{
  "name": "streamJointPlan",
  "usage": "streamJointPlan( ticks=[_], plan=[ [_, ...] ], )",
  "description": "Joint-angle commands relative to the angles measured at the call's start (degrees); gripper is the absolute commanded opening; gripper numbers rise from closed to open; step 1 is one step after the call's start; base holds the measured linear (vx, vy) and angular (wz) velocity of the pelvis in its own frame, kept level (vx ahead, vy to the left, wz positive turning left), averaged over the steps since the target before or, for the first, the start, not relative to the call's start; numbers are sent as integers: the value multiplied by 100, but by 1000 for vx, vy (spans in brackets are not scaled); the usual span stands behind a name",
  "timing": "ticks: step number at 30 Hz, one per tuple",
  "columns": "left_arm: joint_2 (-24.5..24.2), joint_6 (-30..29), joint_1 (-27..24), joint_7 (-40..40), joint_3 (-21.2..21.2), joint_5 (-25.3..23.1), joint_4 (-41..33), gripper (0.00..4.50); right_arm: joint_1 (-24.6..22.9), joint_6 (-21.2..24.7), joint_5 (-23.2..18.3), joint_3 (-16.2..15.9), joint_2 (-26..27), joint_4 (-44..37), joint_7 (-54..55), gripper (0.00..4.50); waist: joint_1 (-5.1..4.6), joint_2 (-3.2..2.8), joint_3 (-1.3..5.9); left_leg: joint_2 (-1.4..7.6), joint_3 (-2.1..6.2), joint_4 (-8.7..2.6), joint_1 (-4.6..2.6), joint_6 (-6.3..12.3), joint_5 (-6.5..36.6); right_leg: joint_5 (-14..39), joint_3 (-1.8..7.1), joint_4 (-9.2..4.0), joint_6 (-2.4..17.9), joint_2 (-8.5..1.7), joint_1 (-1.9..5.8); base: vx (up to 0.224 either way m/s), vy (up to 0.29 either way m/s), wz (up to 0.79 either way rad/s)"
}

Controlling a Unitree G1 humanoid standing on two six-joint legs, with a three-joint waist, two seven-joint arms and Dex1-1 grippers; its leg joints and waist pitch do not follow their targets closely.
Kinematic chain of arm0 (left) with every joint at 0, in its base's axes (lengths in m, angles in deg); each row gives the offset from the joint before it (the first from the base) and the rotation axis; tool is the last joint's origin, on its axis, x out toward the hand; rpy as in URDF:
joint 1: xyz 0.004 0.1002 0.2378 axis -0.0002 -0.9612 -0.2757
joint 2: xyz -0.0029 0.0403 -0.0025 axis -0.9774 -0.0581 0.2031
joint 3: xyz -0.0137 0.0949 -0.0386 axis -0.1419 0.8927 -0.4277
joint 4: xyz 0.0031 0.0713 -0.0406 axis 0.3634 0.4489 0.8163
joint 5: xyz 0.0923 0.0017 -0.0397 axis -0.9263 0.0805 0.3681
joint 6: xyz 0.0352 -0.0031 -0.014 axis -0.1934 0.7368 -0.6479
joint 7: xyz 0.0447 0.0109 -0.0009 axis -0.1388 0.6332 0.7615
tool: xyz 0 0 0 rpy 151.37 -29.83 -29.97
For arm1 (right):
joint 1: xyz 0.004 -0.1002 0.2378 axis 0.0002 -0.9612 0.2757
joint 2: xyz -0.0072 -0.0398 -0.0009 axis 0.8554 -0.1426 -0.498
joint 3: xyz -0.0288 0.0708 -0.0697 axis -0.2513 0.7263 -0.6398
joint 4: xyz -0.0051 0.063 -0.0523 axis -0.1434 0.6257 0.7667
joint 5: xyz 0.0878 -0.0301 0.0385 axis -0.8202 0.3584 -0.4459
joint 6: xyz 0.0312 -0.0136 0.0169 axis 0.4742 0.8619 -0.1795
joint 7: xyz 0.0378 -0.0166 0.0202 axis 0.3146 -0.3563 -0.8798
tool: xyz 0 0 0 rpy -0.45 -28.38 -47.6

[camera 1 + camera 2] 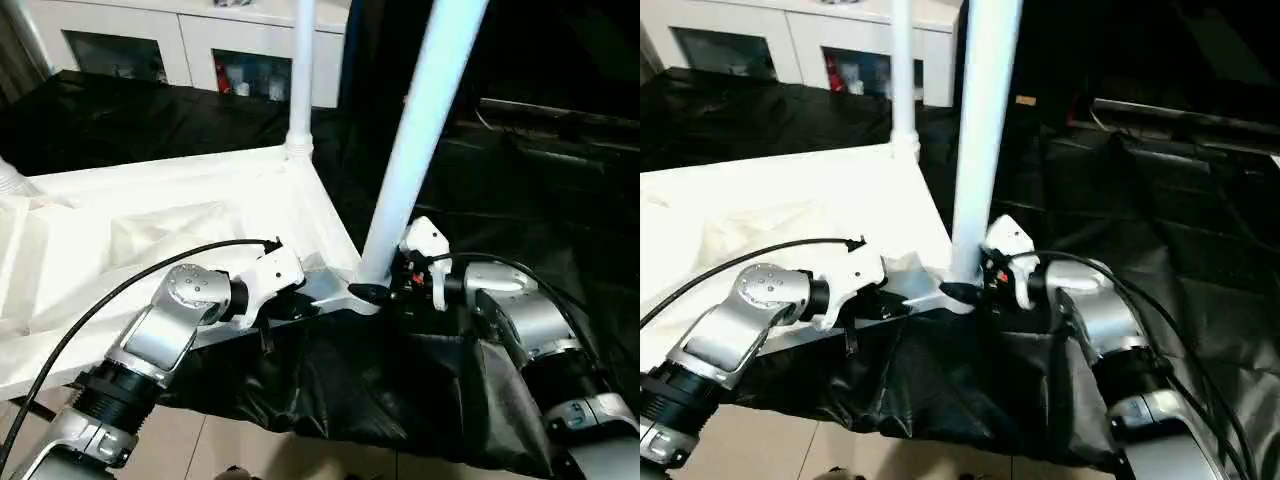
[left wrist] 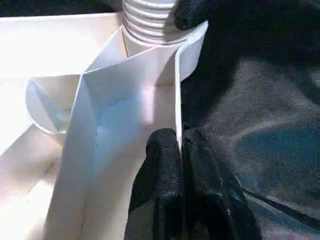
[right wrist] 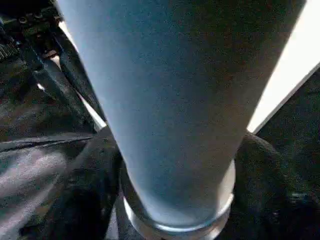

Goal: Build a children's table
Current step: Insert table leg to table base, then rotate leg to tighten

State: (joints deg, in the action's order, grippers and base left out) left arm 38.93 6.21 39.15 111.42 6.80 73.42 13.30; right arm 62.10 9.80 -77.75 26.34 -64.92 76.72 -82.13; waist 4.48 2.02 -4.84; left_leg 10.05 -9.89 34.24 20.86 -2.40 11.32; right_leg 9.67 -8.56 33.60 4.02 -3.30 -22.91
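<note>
Pincers gripping tabletop rim, leg

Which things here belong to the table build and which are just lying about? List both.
Job:
tabletop, upside down
near leg, standing in the corner socket
far leg, standing in its socket
left end effector, shut on the tabletop rim
right end effector, around the near leg's base

Lying about:
black sheet
cabinet

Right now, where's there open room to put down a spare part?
The black cloth right of the near leg lies bare. The tabletop underside between its ribs is free. The near corner is crowded: both the left gripper and right gripper work there.
</note>
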Motion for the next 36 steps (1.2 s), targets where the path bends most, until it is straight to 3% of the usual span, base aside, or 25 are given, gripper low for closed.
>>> streamJointPlan(
  ticks=[1, 5, 10, 14, 19, 26, 29, 30, 31, 34, 36],
  plan=[
    [87, 189, 67, -1, 67, 121, -299, 0, -173, 139, -41, -263, 50, 21, -294, 283, -2, -87, 457, 454, 158, -364, -64, 427, 467, 893, 521, -342, 966, -682, 405, 0, 0, 0],
    [71, 191, 44, 31, 62, 124, -315, 0, -195, 114, -49, -211, 76, 232, -286, 270, 28, -89, 448, 447, 154, -364, -73, 382, 549, 1131, 514, -379, 893, -679, 400, 0, 0, 0],
    [67, 225, 13, 73, 45, 145, -322, 0, -223, 234, -139, -108, 148, 423, -264, 269, 35, -92, 450, 452, 162, -364, -68, 379, 539, 1032, 515, -364, 919, -683, 404, 0, 0, 0],
    [71, 327, -43, 179, 44, 238, -366, 0, -165, 188, -75, -70, 189, 932, -283, 269, 34, -100, 433, 444, 159, -369, -76, 338, 666, 1288, 504, -400, 888, -685, 407, 0, 0, 0],
    [-11, 303, -98, 318, 60, 294, -450, 0, -107, 78, 17, -137, 178, 1127, -322, 269, 10, -107, 390, 451, 174, -403, -135, 212, 1020, 1863, 493, -478, 762, -690, 408, 0, 0, 0],
    [104, 261, -58, 52, -13, 218, -269, 0, -118, 0, 12, -23, 331, 1242, -72, 269, -16, -93, 396, 449, 172, -401, -127, 212, 935, 1764, 501, -459, 817, -692, 407, 0, 0, 0],
    [441, -14, 169, -747, -172, -30, 147, 0, -8, -154, 76, 349, 726, 1733, 1240, 269, -50, -89, 361, 438, 182, -406, -153, 95, 1185, 2390, 469, -540, 665, -712, 388, 0, 0, 0],
    [548, -71, 266, -999, -211, -116, 290, 0, 35, -156, 86, 453, 845, 1875, 1645, 269, -88, -95, 340, 429, 196, -411, -193, 12, 1380, 2718, 451, -594, 555, -700, 346, 0, 0, 0],
    [674, -163, 366, -1239, -262, -168, 421, 0, 89, -166, 94, 555, 975, 2020, 2078, 269, -124, -87, 353, 399, 204, -400, -201, -48, 1498, 2893, 431, -621, 474, -711, 368, 0, 0, 0],
    [993, -372, 585, -1750, -355, -253, 621, 0, 300, -98, -46, 905, 1345, 2396, 3125, 268, -200, -113, 322, 401, 243, -407, -275, -103, 1983, 3335, 326, -739, 240, -707, 338, 0, 0, 0],
    [1091, -431, 635, -1864, -367, -266, 640, 0, 399, -67, -157, 1053, 1478, 2518, 3403, 268, -233, -107, 323, 397, 270, -412, -242, -90, 2097, 3409, 307, -761, 136, -732, 373, 0, 0, 0]
  ],
)
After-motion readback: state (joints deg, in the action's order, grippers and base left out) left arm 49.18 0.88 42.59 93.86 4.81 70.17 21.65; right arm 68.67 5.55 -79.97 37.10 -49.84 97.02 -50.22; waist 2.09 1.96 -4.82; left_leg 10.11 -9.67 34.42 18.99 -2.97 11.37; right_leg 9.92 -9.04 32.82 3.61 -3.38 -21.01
